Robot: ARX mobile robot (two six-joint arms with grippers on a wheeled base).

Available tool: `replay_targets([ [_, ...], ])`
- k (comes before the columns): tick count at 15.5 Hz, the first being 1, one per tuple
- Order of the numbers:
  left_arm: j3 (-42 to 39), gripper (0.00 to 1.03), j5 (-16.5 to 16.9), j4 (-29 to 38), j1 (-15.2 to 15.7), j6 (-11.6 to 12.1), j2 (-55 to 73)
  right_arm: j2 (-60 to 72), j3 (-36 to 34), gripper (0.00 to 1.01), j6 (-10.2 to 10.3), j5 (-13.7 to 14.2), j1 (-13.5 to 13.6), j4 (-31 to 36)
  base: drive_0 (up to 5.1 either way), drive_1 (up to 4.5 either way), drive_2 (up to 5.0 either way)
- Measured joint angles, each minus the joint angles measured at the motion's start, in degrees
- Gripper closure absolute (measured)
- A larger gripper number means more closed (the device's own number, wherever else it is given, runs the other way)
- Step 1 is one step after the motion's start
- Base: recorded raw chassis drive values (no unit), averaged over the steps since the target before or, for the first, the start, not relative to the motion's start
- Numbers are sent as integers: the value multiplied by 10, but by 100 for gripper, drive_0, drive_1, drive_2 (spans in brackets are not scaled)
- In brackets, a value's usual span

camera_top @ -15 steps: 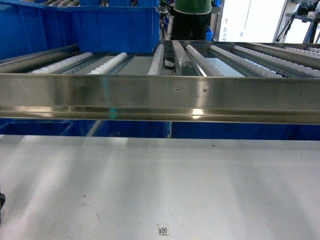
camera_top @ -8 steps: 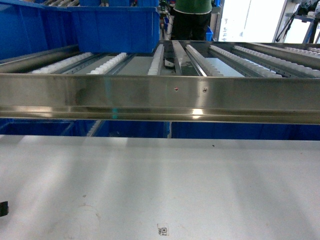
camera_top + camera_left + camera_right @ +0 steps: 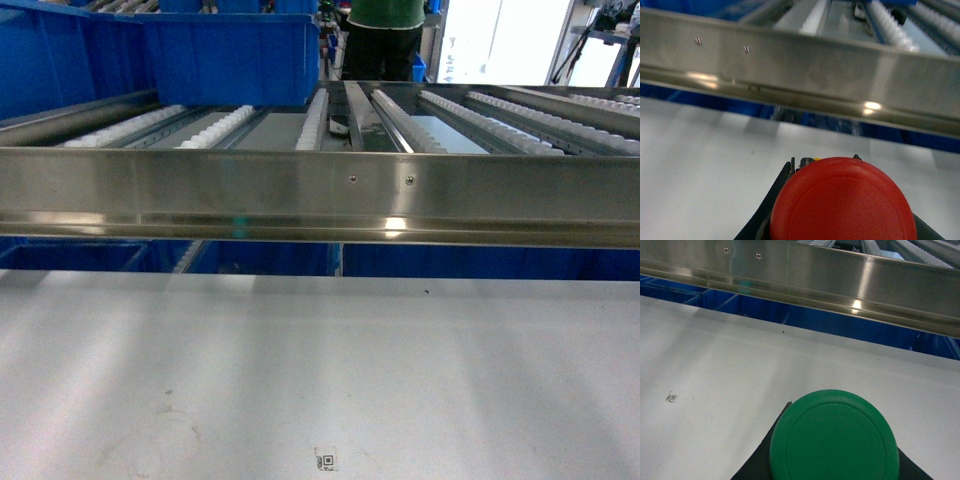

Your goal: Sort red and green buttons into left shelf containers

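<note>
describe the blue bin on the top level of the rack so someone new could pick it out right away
Find the long stainless-steel rail crossing the head view above the white table. Behind it, white roller tracks run back, and at their far end on the left stands the large deep blue bin. Unlike the blue bins glimpsed below the rail, it stands on top of the rollers.

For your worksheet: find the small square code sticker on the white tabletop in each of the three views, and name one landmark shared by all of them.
Head: the code sticker lies at bottom centre, near the lower edge.
Left wrist: not in it.
Right wrist: the sticker lies at far left, mid-height.
Shared landmark: the shelf's steel front rail with its two screws, also crossing the top of both wrist views.
</note>
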Motion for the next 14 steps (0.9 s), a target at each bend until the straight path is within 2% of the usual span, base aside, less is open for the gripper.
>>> replay_targets([
  [1,-7,76,2,7,0,0,-40,0,0,75,0,0,0,0,0,0,0],
  [2,-9,76,15,-16,6,-10,-144,0,0,75,0,0,0,0,0,0,0],
  [3,-11,76,11,-54,-1,-20,-239,0,0,75,0,0,0,0,0,0,0],
  [4,-16,76,4,-86,-12,-20,-287,0,0,75,0,0,0,0,0,0,0],
  [6,-32,76,-21,-172,-54,-15,-392,0,0,75,0,0,0,0,0,0,0],
  [7,-35,76,-24,-175,-73,-9,-422,0,0,75,0,0,0,0,0,0,0],
  [11,-34,76,-26,-177,-72,-3,-418,0,0,75,0,2,0,0,0,0,0],
  [14,-34,76,-27,-175,-71,-2,-420,0,0,75,0,2,0,0,-488,253,253],
])
